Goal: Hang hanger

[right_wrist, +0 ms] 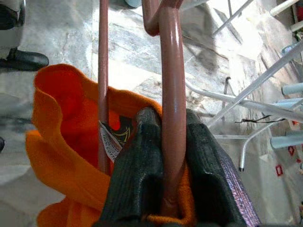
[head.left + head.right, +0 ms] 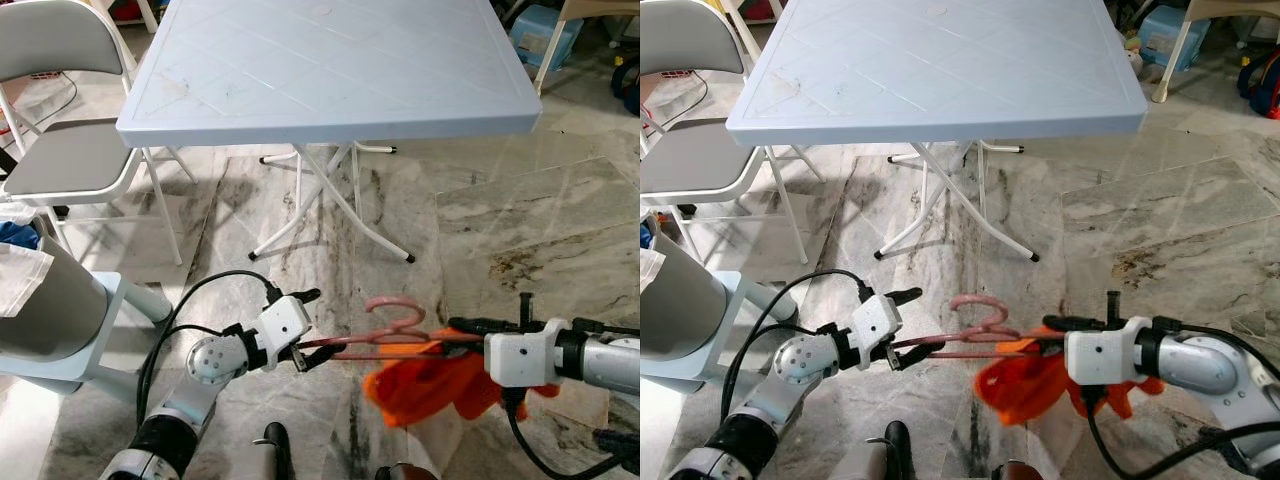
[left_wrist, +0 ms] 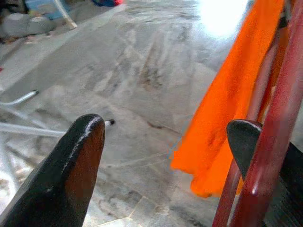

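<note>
Right wrist view first: our right gripper (image 1: 173, 142) has both black fingers clamped tight on the reddish-pink bar of the hanger (image 1: 171, 85), with an orange garment (image 1: 66, 142) draped off it and a little label peeking out. From the head, we're holding that hanger low over the marble floor (image 2: 520, 230), roughly level between both arms, hook (image 2: 395, 312) curling up in the middle. Our left gripper (image 2: 302, 328) sits at the hanger's other end, fingers spread apart, one touching the bar and the other well off it, so no real grip there. We can make out a grey bin at the left and a blue container at the back right. Further back there's a light blue folding table (image 2: 330, 70), and a grey folding chair (image 2: 70, 150) off to our left.
</note>
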Tool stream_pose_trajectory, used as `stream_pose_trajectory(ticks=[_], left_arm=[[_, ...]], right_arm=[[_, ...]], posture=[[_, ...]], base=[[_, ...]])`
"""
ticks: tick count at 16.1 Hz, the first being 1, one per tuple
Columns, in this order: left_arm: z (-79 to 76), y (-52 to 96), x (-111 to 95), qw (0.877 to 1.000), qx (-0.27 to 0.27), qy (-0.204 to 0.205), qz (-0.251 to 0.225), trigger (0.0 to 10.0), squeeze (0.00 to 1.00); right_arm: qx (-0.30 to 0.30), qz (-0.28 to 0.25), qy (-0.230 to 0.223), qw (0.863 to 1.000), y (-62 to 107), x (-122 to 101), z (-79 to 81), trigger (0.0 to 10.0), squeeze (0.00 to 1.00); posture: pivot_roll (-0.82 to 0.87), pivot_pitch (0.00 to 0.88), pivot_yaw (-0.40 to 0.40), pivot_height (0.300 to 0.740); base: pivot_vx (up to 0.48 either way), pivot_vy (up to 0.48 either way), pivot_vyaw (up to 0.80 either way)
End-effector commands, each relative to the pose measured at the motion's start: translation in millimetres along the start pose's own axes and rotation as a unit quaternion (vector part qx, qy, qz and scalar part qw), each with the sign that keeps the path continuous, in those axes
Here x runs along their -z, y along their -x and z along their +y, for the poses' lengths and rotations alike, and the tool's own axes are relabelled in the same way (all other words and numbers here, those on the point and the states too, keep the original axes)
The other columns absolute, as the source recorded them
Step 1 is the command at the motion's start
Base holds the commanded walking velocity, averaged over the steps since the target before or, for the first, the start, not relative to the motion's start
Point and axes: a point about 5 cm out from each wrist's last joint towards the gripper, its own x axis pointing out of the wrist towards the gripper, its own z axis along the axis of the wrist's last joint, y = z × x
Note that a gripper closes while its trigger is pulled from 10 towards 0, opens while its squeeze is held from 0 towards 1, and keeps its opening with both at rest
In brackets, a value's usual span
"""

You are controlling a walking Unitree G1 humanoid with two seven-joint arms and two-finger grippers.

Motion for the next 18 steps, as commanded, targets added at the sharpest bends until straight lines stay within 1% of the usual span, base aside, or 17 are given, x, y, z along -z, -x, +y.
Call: stream_pose_trajectory(ticks=[1, 2, 3, 8, 15, 18], left_arm=[[-4.8, 0.0, 5, 1.000, 0.017, 0.015, 0.008, 10.0, 0.00], [-7.5, -2.7, 3, 0.999, 0.039, 0.029, 0.003, 2.2, 0.00], [-9.6, -4.6, 2, 0.998, 0.050, 0.038, -0.003, 0.0, 0.00], [-14.6, -7.6, 0, 0.995, 0.087, 0.049, -0.009, 0.0, 0.00], [-14.8, -4.6, 1, 0.993, 0.105, 0.049, 0.000, 0.0, 0.00], [-17.0, -4.2, 2, 0.993, 0.111, 0.046, 0.003, 0.0, 0.00]], right_arm=[[-0.010, -0.016, 0.017, 1.000, 1.5, -7, -1.5, 10.0, 0.00], [-0.011, -0.018, 0.016, 1.000, 0.1, -7, -2.2, 10.0, 0.00], [-0.010, -0.020, 0.014, 1.000, -1.5, -8, -2.4, 10.0, 0.00], [0.001, -0.030, 0.014, 0.999, -10.2, -11, -2.2, 10.0, 0.00], [0.033, -0.038, 0.026, 0.998, -21.4, -14, -10.1, 10.0, 0.00], [0.039, -0.038, 0.031, 0.998, -23.6, -14, -10.8, 10.0, 0.00]], posture=[[-0.03, 0.267, 0.067, 0.740], [-0.03, 0.267, 0.067, 0.740], [-0.03, 0.265, 0.068, 0.740], [-0.03, 0.265, 0.072, 0.740], [-0.02, 0.267, 0.070, 0.740], [-0.02, 0.268, 0.068, 0.740]], base=[[0.000, 0.000, 0.00], [0.000, 0.000, 0.00], [0.000, 0.000, 0.00], [0.000, 0.000, 0.00], [0.000, 0.000, 0.00], [0.000, 0.000, 0.00]])
